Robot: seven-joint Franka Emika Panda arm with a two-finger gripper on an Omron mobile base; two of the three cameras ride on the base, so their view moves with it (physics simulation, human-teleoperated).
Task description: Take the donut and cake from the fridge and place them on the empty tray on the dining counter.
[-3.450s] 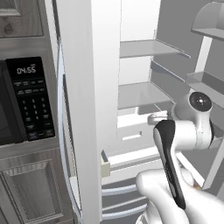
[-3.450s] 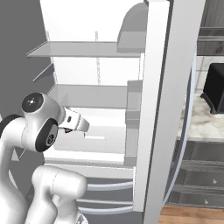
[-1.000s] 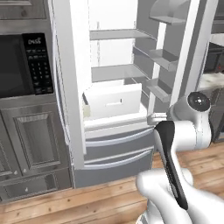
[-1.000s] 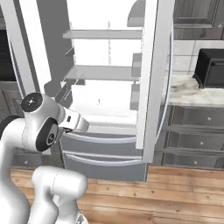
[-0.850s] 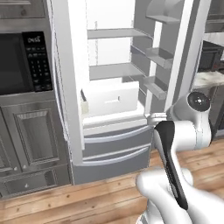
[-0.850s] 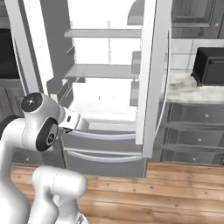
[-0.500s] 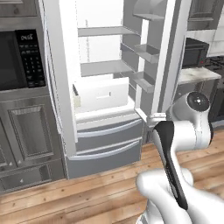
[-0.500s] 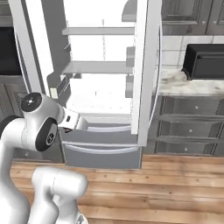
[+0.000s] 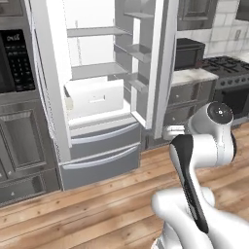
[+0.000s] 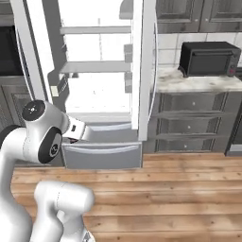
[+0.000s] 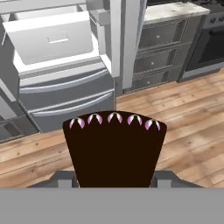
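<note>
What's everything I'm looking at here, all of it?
fridge: one, grey with white inside, doors open, straight ahead
cake: one, dark brown wedge with pale purple dots along its edge, between the fingers
microwave: one, black, built in left of the fridge
small oven: one, black, on the wall counter
wall counter: one, marbled white, right of the fridge
stove: one, dark, far right
floor: wood planks
arm: one, white with dark joints
gripper: one, closed on the cake
</note>
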